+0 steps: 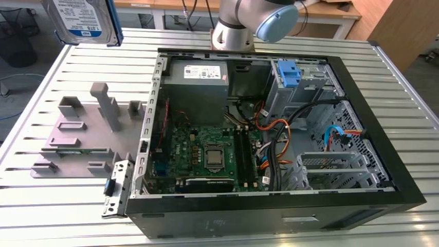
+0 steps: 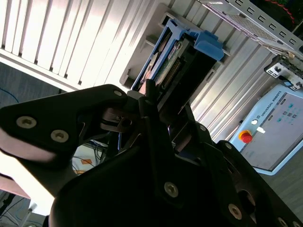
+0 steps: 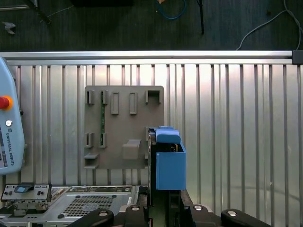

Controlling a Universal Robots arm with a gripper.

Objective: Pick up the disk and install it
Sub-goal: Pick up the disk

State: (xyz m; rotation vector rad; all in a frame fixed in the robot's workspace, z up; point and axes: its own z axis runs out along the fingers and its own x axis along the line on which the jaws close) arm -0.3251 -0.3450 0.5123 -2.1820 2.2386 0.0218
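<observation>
The disk point(image 1: 79, 20), silver with a white-and-blue label and blue side rails, hangs in the air above the table's far corner at the exterior view's left. In the first wrist view the disk point(image 3: 168, 163) stands edge-on, its blue rail facing the camera, above the grey fixture plate point(image 3: 124, 126). My gripper point(image 3: 163, 208) is shut on it. In the second wrist view the black fingers point(image 2: 151, 101) clamp the disk point(image 2: 177, 56) from both sides.
An open computer case point(image 1: 357, 87) lies on the slatted table point(image 1: 61, 216), with a grey power-supply box point(image 1: 199, 74), a motherboard point(image 1: 205, 154) and a drive bay with a blue carrier point(image 1: 291, 74). A green circuit strip point(image 1: 72, 151) rests on the fixture plate point(image 1: 82, 139). A teach pendant point(image 3: 9, 132) lies nearby.
</observation>
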